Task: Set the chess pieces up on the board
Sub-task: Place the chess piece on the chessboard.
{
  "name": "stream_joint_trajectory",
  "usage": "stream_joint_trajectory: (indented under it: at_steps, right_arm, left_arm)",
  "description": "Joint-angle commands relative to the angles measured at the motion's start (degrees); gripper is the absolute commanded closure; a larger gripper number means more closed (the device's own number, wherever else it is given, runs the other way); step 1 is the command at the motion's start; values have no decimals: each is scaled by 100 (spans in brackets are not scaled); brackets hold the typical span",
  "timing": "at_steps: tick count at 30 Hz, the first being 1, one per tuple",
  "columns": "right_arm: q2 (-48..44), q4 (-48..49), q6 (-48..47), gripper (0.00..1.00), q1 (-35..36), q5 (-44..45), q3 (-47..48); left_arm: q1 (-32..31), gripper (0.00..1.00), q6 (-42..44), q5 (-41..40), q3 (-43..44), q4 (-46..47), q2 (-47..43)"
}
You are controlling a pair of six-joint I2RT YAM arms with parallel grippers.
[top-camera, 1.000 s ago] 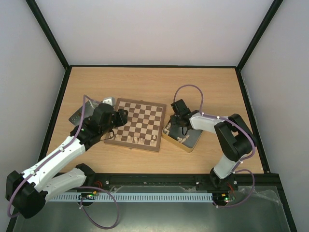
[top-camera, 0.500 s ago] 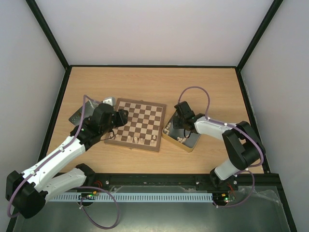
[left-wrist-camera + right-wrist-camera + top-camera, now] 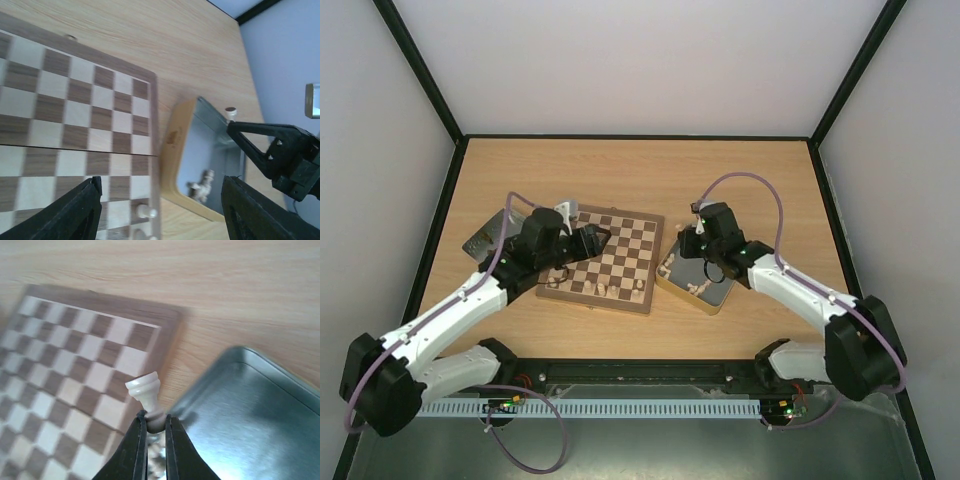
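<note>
Chess piece (image 3: 146, 397) was lifted from tin (image 3: 260, 405), pinched in right gripper (image 3: 151, 432), ready for placing; left gripper (image 3: 160, 202) jaws were widened, empty, over board (image 3: 75, 100).

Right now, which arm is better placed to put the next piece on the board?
Right. The right gripper holds a pale piece at the edge of the tin beside the board; the left gripper hangs open and empty.
</note>
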Motion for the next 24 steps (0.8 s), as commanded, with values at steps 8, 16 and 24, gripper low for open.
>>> stream_joint_trajectory:
  at_steps: [8,16,24]
  right_arm:
    - [-354,880,-347,95,539,-1885,4]
    - [-24,1002,-397,95,1029,-2059,263]
    - [35,1051,-348,94,1145,-2139,364]
  left_arm:
    - [28,24,-883,2038,-88,1954,880]
    - [10,29,-1175,2365,-242,2401,1258]
    - [-13,49,-1246,2270,-365,2443,1399]
